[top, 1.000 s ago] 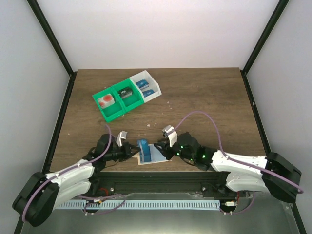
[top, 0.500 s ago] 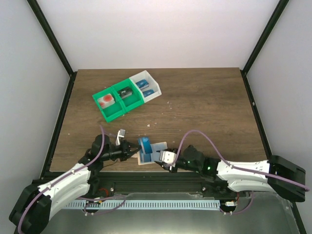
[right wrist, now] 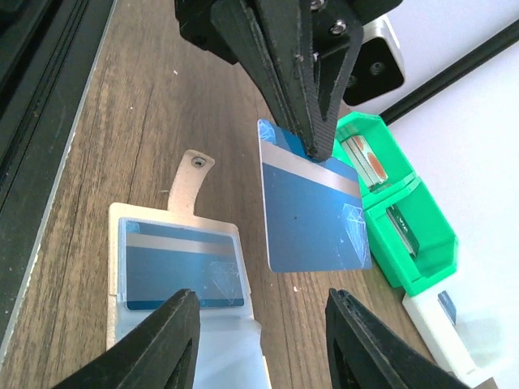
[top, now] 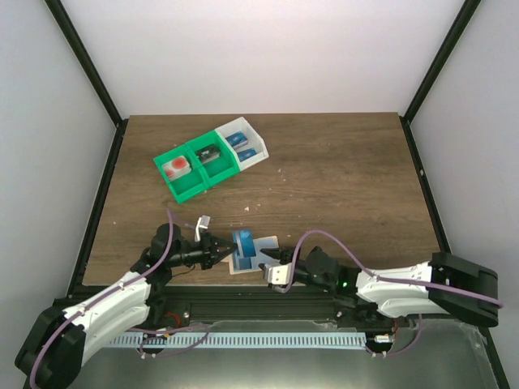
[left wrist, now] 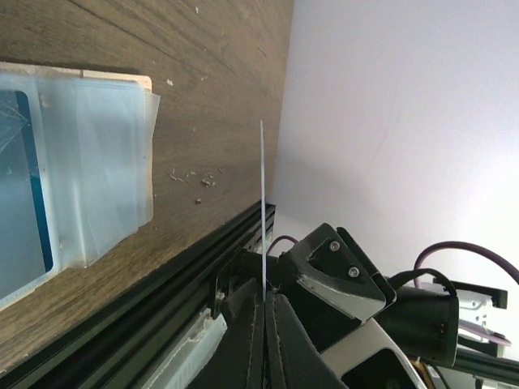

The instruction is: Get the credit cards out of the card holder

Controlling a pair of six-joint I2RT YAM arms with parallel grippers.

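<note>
Card (right wrist: pixel 316 223) upright in left claw (right wrist: pixel 315 150)

This looks like a robotics lab test cell, not a home or shop. Plain white walls (top: pixel 268 57) close in a wood-grain table (top: pixel 340 170) on three sides, with black frame posts (top: pixel 85 61) running up at the corners. Along the table's near edge lies a black metal rail (top: pixel 243 301), and two white and black robot arms (top: pixel 105 304) are bolted there, trailing purple cables (top: pixel 324 233). Small plastic sorting bins (top: pixel 188 193) sit towards the far left corner.
</note>
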